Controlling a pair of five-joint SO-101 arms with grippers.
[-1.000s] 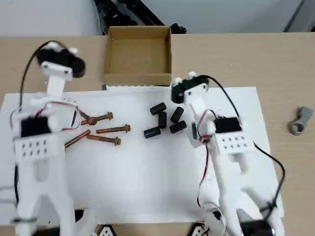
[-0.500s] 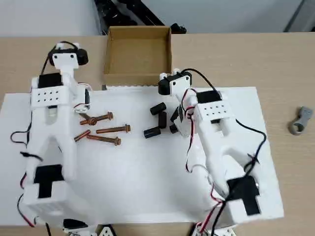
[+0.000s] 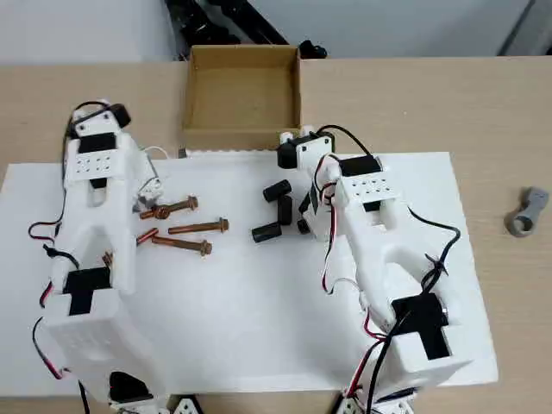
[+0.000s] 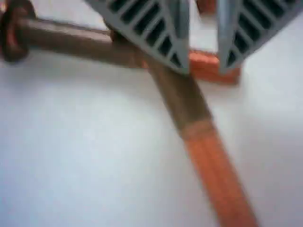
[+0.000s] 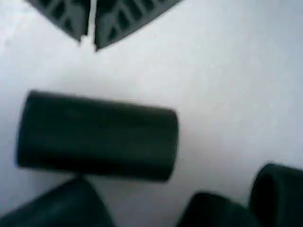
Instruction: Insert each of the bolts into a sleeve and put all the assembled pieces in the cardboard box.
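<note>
High view: five copper bolts [image 3: 198,227] lie loose on a white sheet [image 3: 259,328] toward the left side, and the black sleeves [image 3: 267,231] sit clustered toward the right. The cardboard box [image 3: 241,136] stands just beyond the sheet on the wooden surface [image 3: 431,103]. The left hand [image 4: 202,68] hangs just above two crossed bolts with its fingers a little apart and gripping nothing — a stretch of bolt shows through the gap. The right hand [image 5: 91,42] has its fingers drawn together to a sliver, empty, just beside one sleeve [image 5: 97,137] lying on its side.
</note>
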